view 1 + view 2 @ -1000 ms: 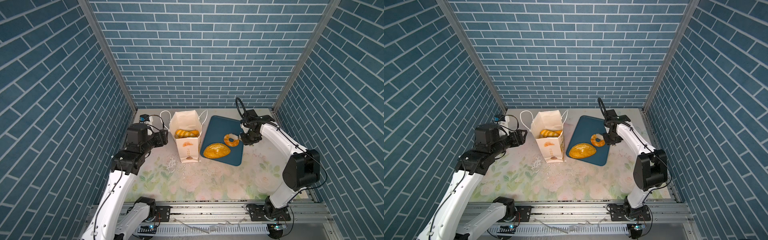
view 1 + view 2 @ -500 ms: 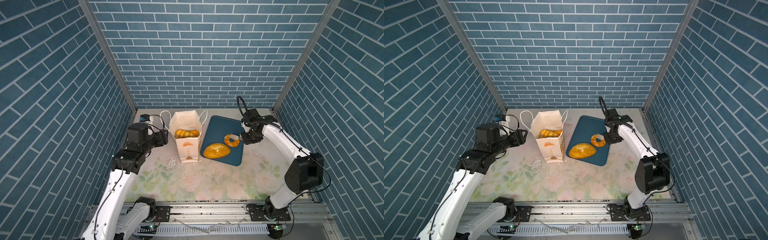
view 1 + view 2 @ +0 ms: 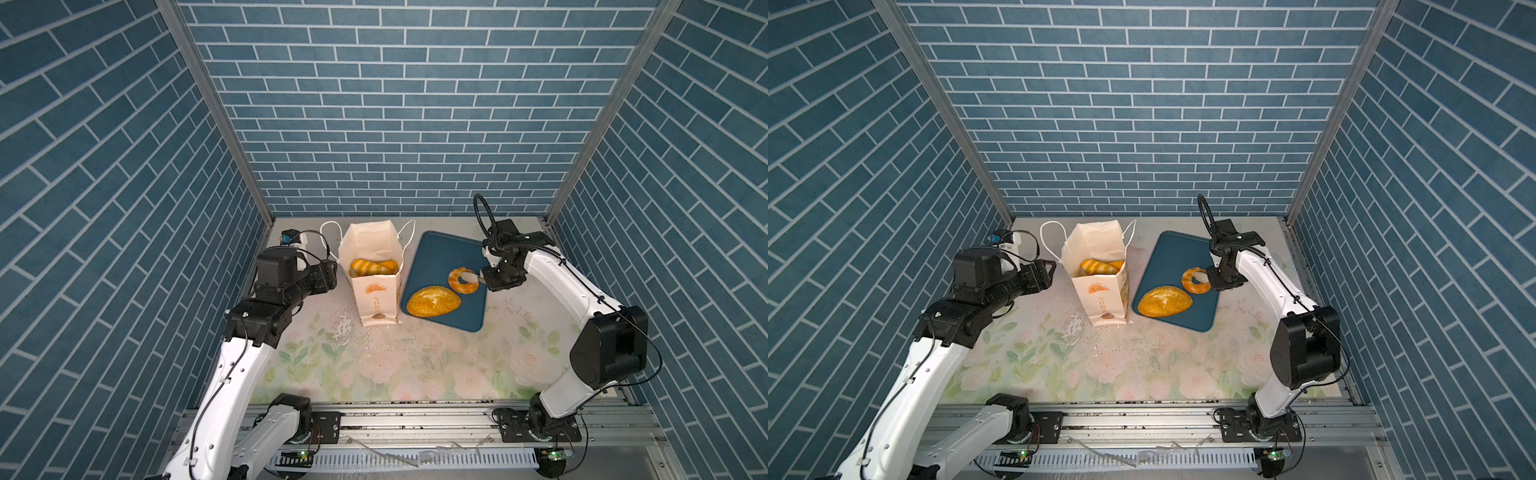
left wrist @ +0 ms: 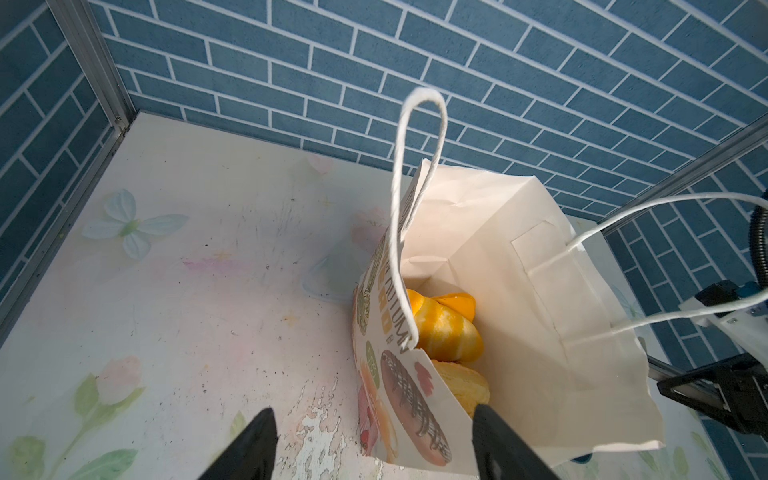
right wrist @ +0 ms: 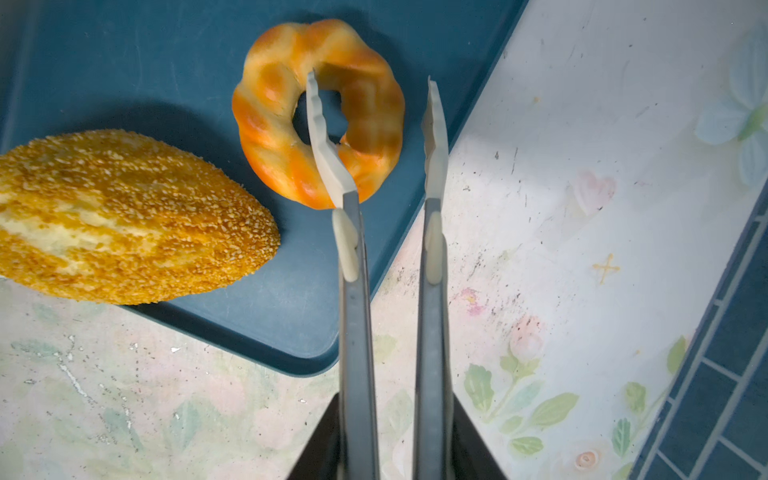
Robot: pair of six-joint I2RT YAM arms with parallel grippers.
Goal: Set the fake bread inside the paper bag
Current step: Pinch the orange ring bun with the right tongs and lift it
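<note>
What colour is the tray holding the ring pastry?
Dark blue, plain; the tray shows best in the right wrist view.

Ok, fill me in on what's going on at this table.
The right gripper holds a pair of tongs. Their tips straddle one side of the twisted ring on the blue tray, not visibly squeezing it yet. The seeded loaf lies beside the ring on the tray. Some bread pieces are already inside the upright paper bag. The left gripper hangs open just beside the bag.
</note>
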